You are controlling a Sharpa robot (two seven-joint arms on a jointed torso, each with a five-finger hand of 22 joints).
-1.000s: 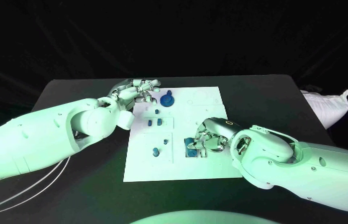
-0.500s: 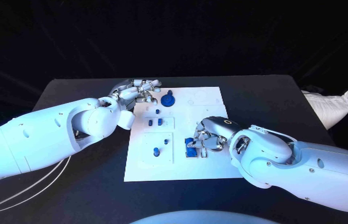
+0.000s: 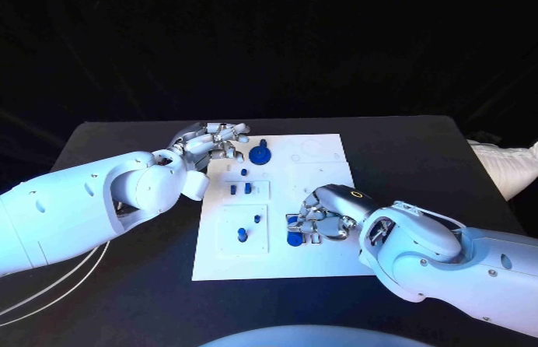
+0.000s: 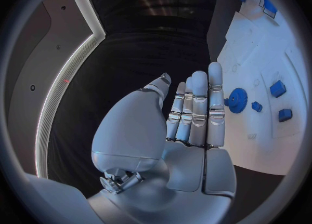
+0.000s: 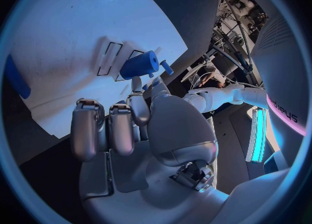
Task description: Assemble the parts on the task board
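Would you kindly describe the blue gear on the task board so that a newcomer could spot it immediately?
Start at the white task board in the middle of the black table. Go to its far edge, beside the left hand. The blue gear lies there: a round toothed disc, larger than the small blocky blue parts nearer the robot.

Cool blue light floods the black table [image 3: 134, 141]; the task board [image 3: 319, 195] glares white, the backdrop stays dark, and wrist views bend straight edges.
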